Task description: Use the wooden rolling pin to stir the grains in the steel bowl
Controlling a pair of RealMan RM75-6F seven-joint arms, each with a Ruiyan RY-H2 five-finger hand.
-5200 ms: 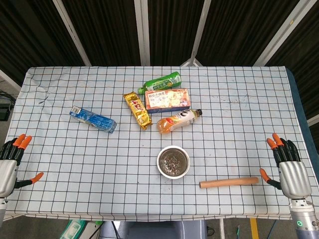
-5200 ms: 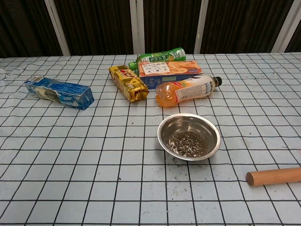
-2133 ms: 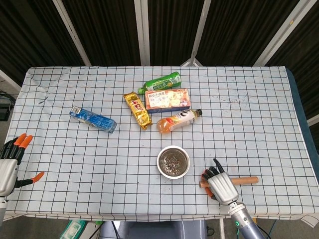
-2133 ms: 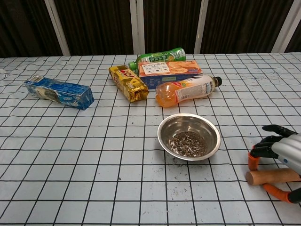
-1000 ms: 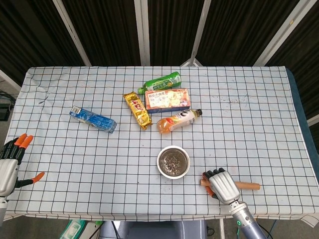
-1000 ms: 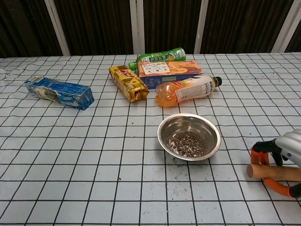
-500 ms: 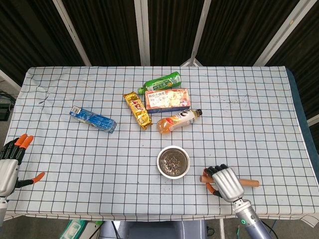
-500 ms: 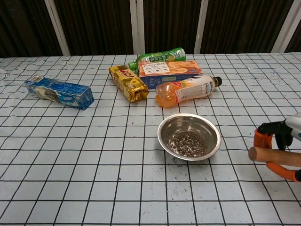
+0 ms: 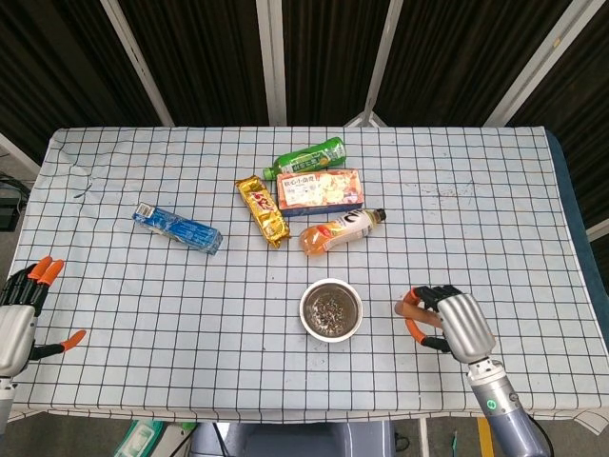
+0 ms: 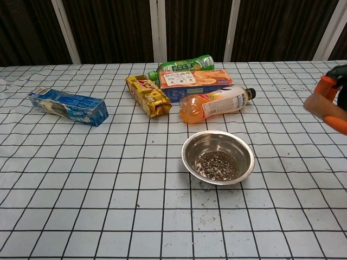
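Lifted off the checked tablecloth since half a second ago, the plain wooden rolling pin (image 9: 410, 307) now rides in the robot's right hand (image 9: 460, 325), whose fingers are wrapped tight around it; in the chest view only its rounded near end (image 10: 313, 104) shows at the frame's edge, raised well above the cloth. It hangs to the right of the round steel bowl (image 9: 331, 309), apart from it, with the dark grains (image 10: 216, 165) lying untouched in the bowl's bottom. Most of the pin is hidden behind the hand, so where along its length the grip sits cannot be told.

Judging by its look, the pin is stiff, smooth and fairly light, apt to roll or twist in a loose hold; a firm grasp toward one end would leave a long free end for stirring. The bowl looks light and could skid.

Left of the bowl, at the table's edge, the left hand (image 9: 17, 317) rests with fingers apart, holding nothing.
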